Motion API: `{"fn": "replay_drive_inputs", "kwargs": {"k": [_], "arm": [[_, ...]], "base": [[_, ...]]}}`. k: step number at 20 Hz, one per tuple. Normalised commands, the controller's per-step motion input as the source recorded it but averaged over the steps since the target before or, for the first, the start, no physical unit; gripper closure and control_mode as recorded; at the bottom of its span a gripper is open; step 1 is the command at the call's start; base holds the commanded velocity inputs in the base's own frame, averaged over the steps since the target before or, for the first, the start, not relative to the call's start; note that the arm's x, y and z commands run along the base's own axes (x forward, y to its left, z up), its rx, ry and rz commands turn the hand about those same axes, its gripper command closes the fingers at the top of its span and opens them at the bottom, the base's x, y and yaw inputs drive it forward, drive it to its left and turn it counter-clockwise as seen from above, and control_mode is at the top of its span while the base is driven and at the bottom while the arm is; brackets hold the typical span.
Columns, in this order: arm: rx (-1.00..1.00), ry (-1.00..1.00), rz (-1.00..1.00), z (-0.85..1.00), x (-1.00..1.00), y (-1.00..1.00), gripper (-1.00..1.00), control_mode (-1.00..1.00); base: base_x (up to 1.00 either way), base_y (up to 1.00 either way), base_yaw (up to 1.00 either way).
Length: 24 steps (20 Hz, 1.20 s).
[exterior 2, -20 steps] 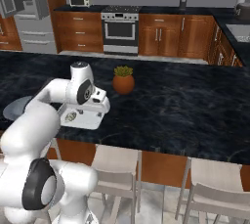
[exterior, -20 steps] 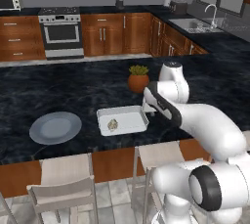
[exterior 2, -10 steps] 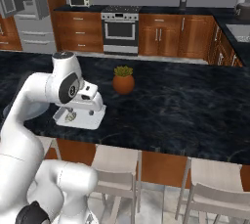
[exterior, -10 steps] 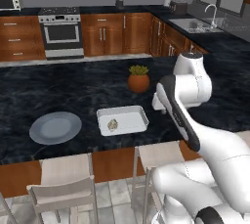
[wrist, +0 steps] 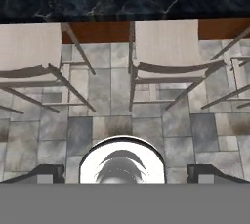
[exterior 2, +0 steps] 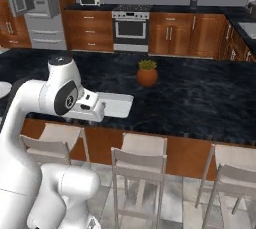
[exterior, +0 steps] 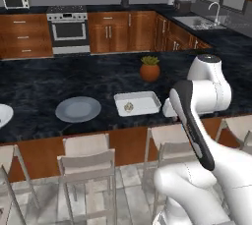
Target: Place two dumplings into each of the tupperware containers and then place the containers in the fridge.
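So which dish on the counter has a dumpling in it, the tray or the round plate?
The tray, the pale rectangular one near the plant pot; one dumpling lies in it. The grey round plate to its left is bare.

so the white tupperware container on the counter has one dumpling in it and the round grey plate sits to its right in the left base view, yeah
Not quite. In the left base view the round grey plate sits to the left of the tupperware container, not its right. The rest holds: the container is on the dark counter and one dumpling lies in it.
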Motion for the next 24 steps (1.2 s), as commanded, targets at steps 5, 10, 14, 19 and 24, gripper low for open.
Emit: {"fn": "replay_drive_inputs", "kwargs": {"k": [5, 10, 14, 19, 24], "arm": [[0.00, 0.00, 0.00, 0.00, 0.00, 0.00, -1.00, 1.00], [0.00, 0.00, 0.00, 0.00, 0.00, 0.00, -1.00, 1.00], [0.00, 0.00, 0.00, 0.00, 0.00, 0.00, -1.00, 1.00], [0.00, 0.00, 0.00, 0.00, 0.00, 0.00, -1.00, 1.00], [0.00, 0.00, 0.00, 0.00, 0.00, 0.00, -1.00, 1.00]], "base": [[-0.17, 1.00, 0.01], [0.09, 1.00, 0.00], [0.19, 1.00, 0.00], [0.47, 1.00, 0.00], [0.62, 0.98, 0.00]]}}
